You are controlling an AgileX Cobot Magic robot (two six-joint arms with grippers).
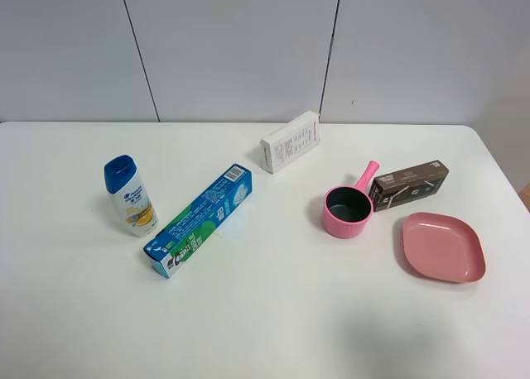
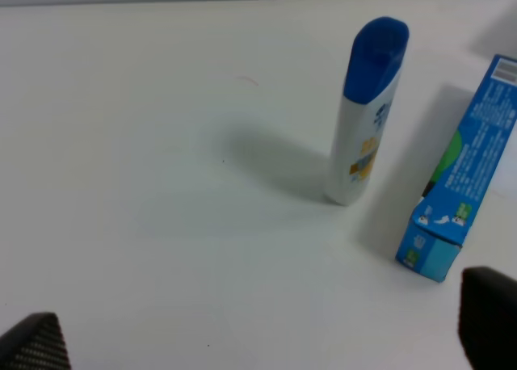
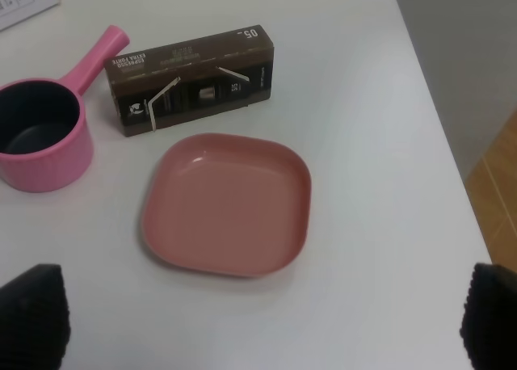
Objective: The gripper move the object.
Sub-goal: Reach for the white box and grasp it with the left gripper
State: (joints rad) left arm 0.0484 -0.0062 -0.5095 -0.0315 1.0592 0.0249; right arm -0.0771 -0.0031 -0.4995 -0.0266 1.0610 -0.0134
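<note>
Your left gripper (image 2: 258, 338) stands wide open and holds nothing, with the shampoo bottle (image 2: 367, 111) and blue toothpaste box (image 2: 468, 168) ahead of its fingertips. Your right gripper (image 3: 262, 317) is equally wide and empty, with the pink plate (image 3: 226, 204) just ahead of it. The white carton (image 1: 290, 141) lies well beyond, past the brown box (image 3: 190, 79) and pink saucepan (image 3: 40, 144).

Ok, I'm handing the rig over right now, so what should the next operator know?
Left gripper: open, empty, over the table near the shampoo bottle.
Right gripper: open, empty, short of the plate.
White carton: at the back of the table, near the middle, neither gripper on it.
Done: nothing that shows.
Left: grasp the carton and move it.
</note>
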